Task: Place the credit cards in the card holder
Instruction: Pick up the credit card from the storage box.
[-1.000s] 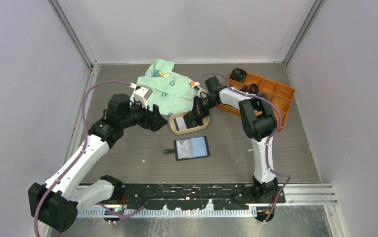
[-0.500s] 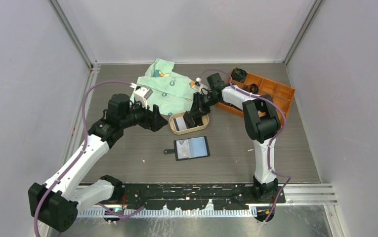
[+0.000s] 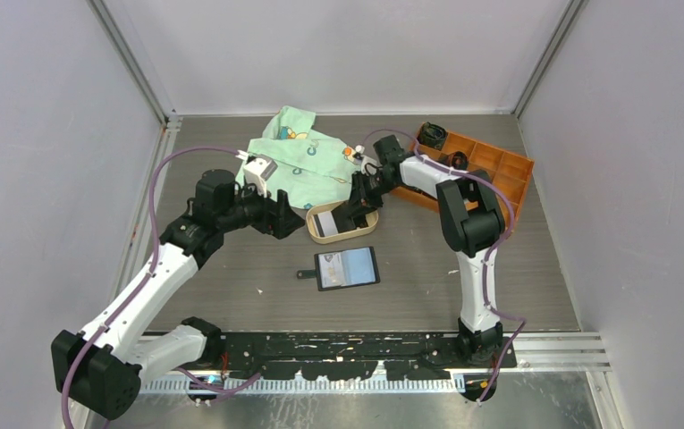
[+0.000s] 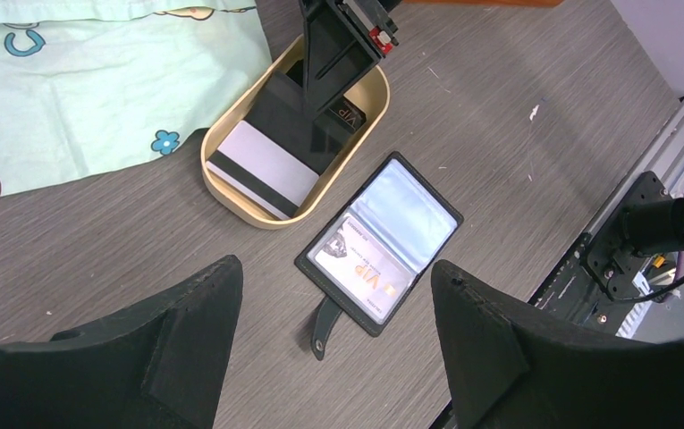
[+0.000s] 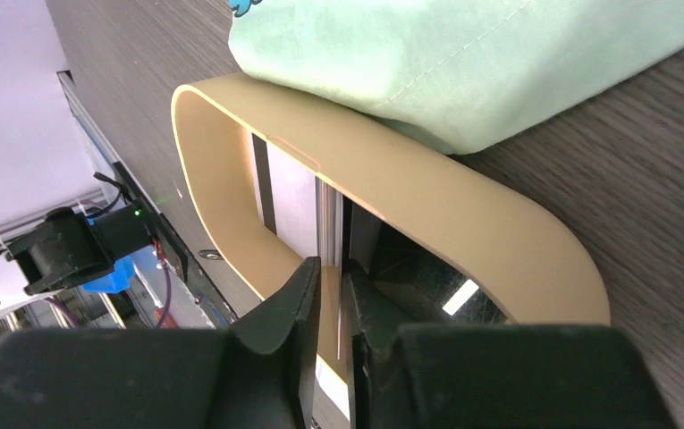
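Observation:
The card holder (image 3: 347, 267) lies open on the table, snap tab to the left, and also shows in the left wrist view (image 4: 380, 241) with a whitish VIP card (image 4: 365, 268) in one pocket. The tan oval tray (image 3: 325, 237) holds a whitish card with a black stripe (image 4: 262, 165) and black cards (image 4: 298, 112). My right gripper (image 3: 350, 214) reaches into the tray (image 5: 409, 188); its jaws (image 5: 333, 268) are closing on a thin card seen edge-on. My left gripper (image 4: 333, 273) is open and empty, hovering left of the tray (image 3: 282, 219).
A green printed cloth (image 3: 298, 161) lies behind the tray and touches its far rim (image 5: 463, 63). An orange compartment box (image 3: 490, 174) stands at the back right. The black rail of the arm bases (image 3: 356, 344) runs along the near edge.
My right gripper shifted slightly inside the tray, first right, then back left. The left arm and the card holder have not moved.

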Controlling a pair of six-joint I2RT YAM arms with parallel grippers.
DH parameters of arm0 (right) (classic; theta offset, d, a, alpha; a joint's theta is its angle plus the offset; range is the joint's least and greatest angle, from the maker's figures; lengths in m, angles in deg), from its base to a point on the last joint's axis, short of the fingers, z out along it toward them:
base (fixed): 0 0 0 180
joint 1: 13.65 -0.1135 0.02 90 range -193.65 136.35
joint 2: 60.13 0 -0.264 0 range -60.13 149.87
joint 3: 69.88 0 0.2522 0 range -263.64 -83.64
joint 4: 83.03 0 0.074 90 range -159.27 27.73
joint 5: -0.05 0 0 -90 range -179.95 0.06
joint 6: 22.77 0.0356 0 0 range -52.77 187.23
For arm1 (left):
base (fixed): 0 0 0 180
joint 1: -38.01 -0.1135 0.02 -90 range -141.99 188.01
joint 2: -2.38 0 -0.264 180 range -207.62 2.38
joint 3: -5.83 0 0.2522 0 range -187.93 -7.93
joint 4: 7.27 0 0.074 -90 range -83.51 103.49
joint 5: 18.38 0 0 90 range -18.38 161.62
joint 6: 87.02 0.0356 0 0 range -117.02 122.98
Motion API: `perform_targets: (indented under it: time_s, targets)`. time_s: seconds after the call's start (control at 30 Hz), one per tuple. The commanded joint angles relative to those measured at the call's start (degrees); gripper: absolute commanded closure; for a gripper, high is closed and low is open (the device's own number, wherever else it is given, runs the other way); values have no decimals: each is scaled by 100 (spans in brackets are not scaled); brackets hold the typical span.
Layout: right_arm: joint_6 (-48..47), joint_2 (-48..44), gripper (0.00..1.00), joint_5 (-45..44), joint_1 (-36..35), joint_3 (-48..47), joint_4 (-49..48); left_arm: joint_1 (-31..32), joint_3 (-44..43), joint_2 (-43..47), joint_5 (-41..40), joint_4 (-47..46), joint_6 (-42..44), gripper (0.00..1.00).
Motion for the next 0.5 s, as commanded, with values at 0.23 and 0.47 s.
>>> perform_targets:
  time_s: [0.23,0.47]
  targets:
    - [80,-770,99,293,183,-295,-52,-9,182,66,613,-1028,-424,24]
    - [2601,-1608,99,1783,693,731,-2448,-9,806,218,1070,-2520,-2257,25]
